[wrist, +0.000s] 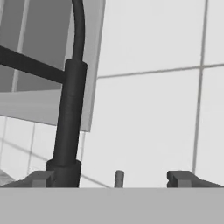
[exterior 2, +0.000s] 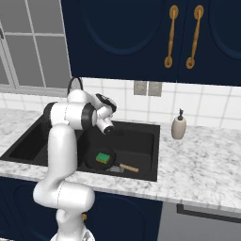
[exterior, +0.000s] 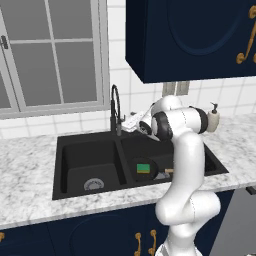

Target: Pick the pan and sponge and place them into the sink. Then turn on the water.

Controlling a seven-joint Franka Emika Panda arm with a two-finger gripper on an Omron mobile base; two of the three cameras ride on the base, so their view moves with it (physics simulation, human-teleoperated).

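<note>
The big black sink (exterior: 90,150) sits in the speckled grey table (exterior: 25,170). It has two bowls with a wall between them. The black pan (exterior 2: 100,160) lies flat on the bottom of the right bowl, near the front. Its light brown handle (exterior 2: 129,168) points to the right. The sponge (exterior 2: 103,157) rests inside the pan, green side up, with a bit of yellow showing at its edge. From the left base view, the pan (exterior: 145,169) and the sponge (exterior: 143,167) sit just beside the white arm (exterior: 187,165), which hides part of the pan.

The left bowl has a round silver drain (exterior: 93,184) in it.

The tall dark faucet (exterior: 116,110) stands behind the wall between the two bowls. The claw (exterior: 131,121) is held up just beside the faucet, on its right side. In the hand view, the faucet (wrist: 68,127) stands close up on the left, and the claw (wrist: 111,178) has its two dark tips wide apart with nothing between them. The left tip (wrist: 41,178) is right by the faucet's base.

A beige soap bottle (exterior 2: 179,126) stands on the table to the right of the sink.
</note>
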